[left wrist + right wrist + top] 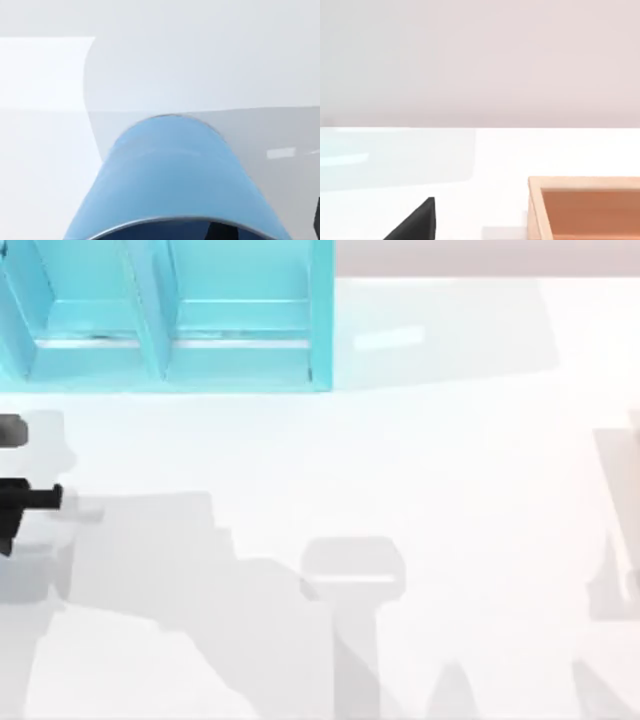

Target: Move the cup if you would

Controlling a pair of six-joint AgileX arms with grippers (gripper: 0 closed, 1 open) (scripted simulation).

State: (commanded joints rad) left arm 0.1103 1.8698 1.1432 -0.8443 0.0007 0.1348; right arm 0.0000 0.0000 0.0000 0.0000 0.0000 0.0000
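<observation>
Left gripper [30,498]: at table's [400,470] left edge in the top view; finger state: cannot tell.
Cup [175,185]: blue, close before the left wrist camera, rim nearest, long axis running away from the lens, above the table.
Shelf [170,320]: turquoise, far left.
Tray [585,207]: wooden, in right wrist view.
</observation>
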